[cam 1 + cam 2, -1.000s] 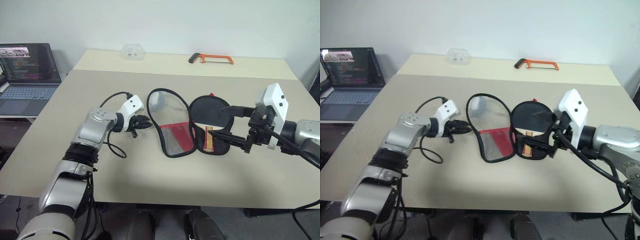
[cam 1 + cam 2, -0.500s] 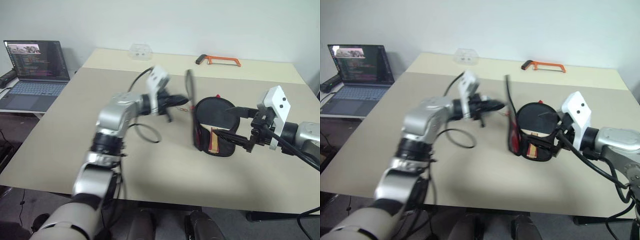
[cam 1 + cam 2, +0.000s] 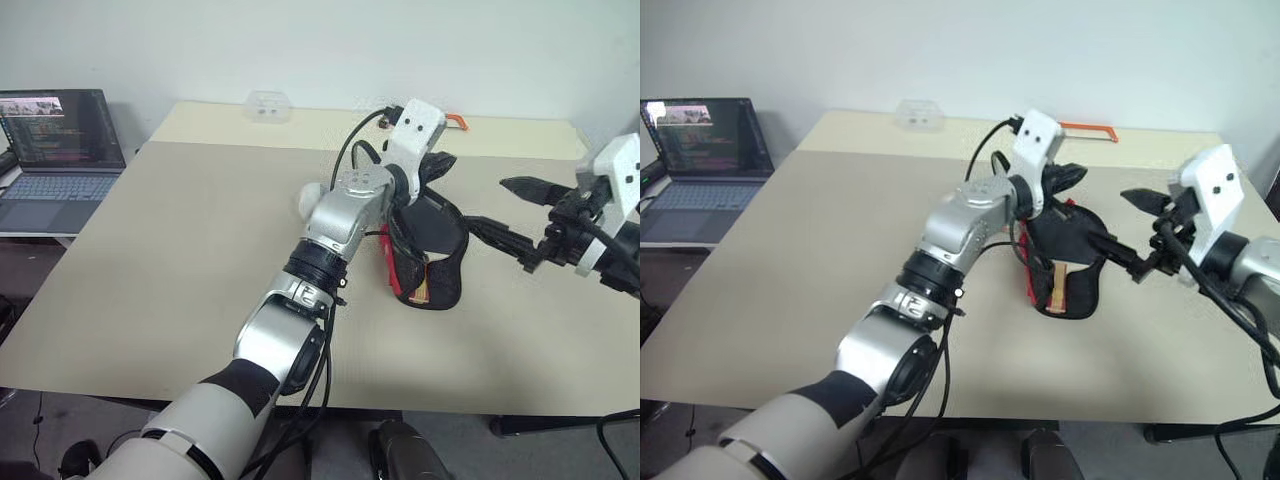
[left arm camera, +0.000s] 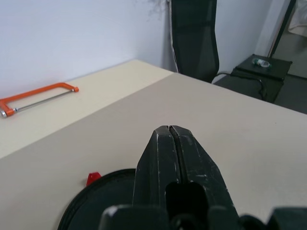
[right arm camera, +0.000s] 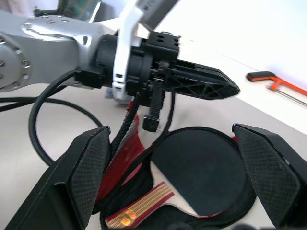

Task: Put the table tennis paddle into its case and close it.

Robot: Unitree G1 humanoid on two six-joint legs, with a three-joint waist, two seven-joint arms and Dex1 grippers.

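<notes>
The black case [image 3: 447, 283] lies open at mid-table with the table tennis paddle inside it, black face [image 5: 201, 167] up and striped wooden handle [image 5: 144, 203] toward the near edge. The case's red-panelled flap [image 3: 388, 262] stands on edge along the case's left side, under my left wrist. My left gripper [image 3: 440, 163] reaches across above the paddle's far side. It is shut, and nothing shows between its fingertips [image 4: 163, 139]. My right gripper [image 3: 487, 203] hangs open to the right of the case, apart from it.
An orange hacksaw [image 4: 38, 98] lies at the table's far edge behind the case. A clear plastic box [image 3: 265, 103] sits at the far left of the table. An open laptop [image 3: 55, 140] stands on a side desk to the left, and a black chair [image 4: 192, 33] beyond the table.
My left arm has swung right and up across the case, and the flap has gone from lying flat to standing on edge. My right gripper has drawn back to the right, still open.
</notes>
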